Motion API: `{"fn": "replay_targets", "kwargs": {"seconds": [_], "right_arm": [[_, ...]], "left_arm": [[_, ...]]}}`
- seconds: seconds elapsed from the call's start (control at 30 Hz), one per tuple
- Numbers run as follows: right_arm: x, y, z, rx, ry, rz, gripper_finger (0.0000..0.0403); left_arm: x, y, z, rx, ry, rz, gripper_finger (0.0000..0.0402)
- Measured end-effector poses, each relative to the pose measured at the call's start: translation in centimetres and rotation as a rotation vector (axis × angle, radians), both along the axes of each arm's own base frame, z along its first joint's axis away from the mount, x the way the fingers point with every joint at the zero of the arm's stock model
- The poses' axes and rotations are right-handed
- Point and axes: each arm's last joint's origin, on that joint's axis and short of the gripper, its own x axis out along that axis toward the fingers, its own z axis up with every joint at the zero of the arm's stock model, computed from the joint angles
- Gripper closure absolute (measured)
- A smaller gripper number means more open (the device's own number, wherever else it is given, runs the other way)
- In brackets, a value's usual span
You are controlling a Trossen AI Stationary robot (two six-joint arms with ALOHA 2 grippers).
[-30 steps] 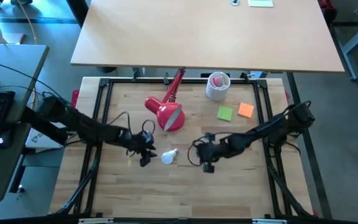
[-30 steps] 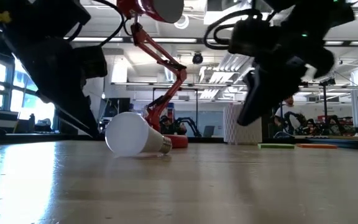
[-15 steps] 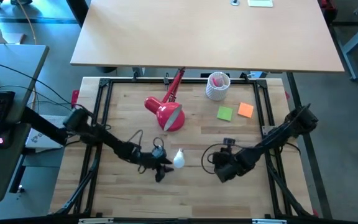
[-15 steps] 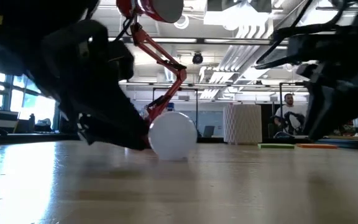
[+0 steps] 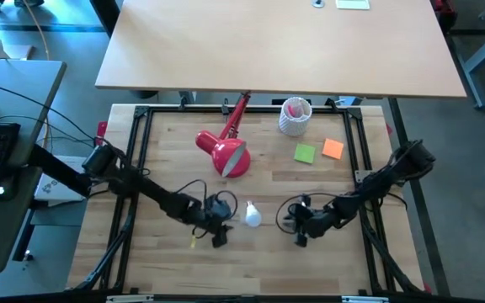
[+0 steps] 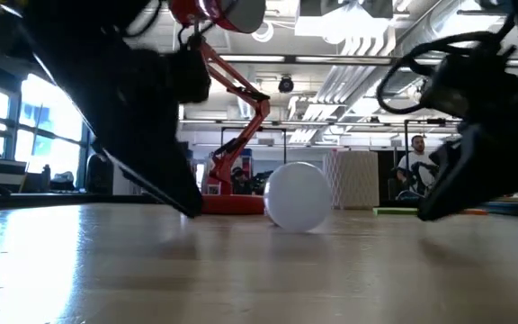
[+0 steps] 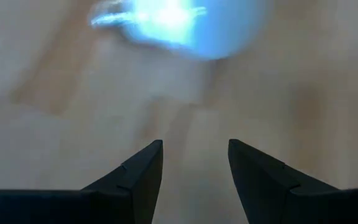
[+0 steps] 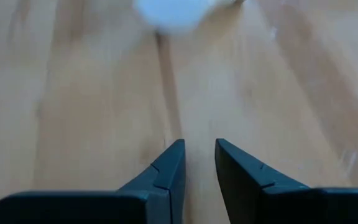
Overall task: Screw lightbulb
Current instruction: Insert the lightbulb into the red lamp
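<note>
The small white lightbulb (image 5: pixel 251 216) lies on its side on the wooden table, between my two grippers. In the low view its globe (image 6: pixel 297 195) faces the near edge and hides its base. My left gripper (image 5: pixel 228 221) is open just to the bulb's left, low over the table. The bulb shows blurred ahead of the fingers in the left wrist view (image 7: pixel 179 25). My right gripper (image 5: pixel 294 221) is narrowly open to the bulb's right, and the bulb shows ahead of it too (image 8: pixel 169 12). The red lamp (image 5: pixel 226 151) stands farther back, its shade (image 5: pixel 232 158) over the table.
A white perforated pen cup (image 5: pixel 295 116) stands at the far right. Green (image 5: pixel 305 153) and orange (image 5: pixel 333 149) sticky notes lie in front of it. The lamp's arm (image 5: pixel 236 114) reaches toward the far edge. A person (image 6: pixel 414 166) sits in the room behind.
The bulb has rolled along the table toward the right and a little nearer, turning so its globe faces the near edge. My left gripper has followed it to the right and toward the near edge. My right gripper has drawn back toward the right and near edge.
</note>
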Motion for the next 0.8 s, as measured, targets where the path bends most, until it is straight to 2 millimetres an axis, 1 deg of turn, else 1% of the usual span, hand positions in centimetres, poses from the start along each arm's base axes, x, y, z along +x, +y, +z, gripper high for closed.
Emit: {"fn": "replay_targets", "kwargs": {"seconds": [0.1,0.2,0.27,0.37,0.5,0.57,0.67,0.8], "right_arm": [[0.9,-0.6,0.2,0.025,-0.052,-0.066,0.0317],[1.5,-0.8,0.6,0.024,-0.06,-0.06,0.0302],[1.6,-0.6,0.7,0.026,-0.062,-0.045,0.0281],[1.7,-0.5,0.8,0.03,-0.055,-0.012,0.0235],[1.8,-0.5,0.9,0.019,-0.068,-0.015,0.0164],[1.8,-0.7,0.9,-0.016,-0.085,-0.055,0.0136],[1.7,-1.0,0.9,-0.07,-0.109,-0.127,0.0112],[2.2,-1.9,1.0,-0.15,-0.119,-0.159,0.0104]], "left_arm": [[0.6,1.7,-1.0,0.033,0.01,0.02,0.0226],[1.4,2.8,-1.4,0.118,-0.013,-0.044,0.0226],[2.0,3.5,-1.6,0.183,-0.036,-0.097,0.0226],[2.6,4.6,-1.3,0.263,-0.074,-0.138,0.0226],[3.2,6.2,-1.2,0.317,-0.096,-0.161,0.0226],[3.6,7.0,-1.0,0.327,-0.116,-0.17,0.0226],[4.0,8.0,-1.1,0.333,-0.137,-0.185,0.0226],[4.7,8.9,-1.6,0.323,-0.197,-0.206,0.0226]]}}
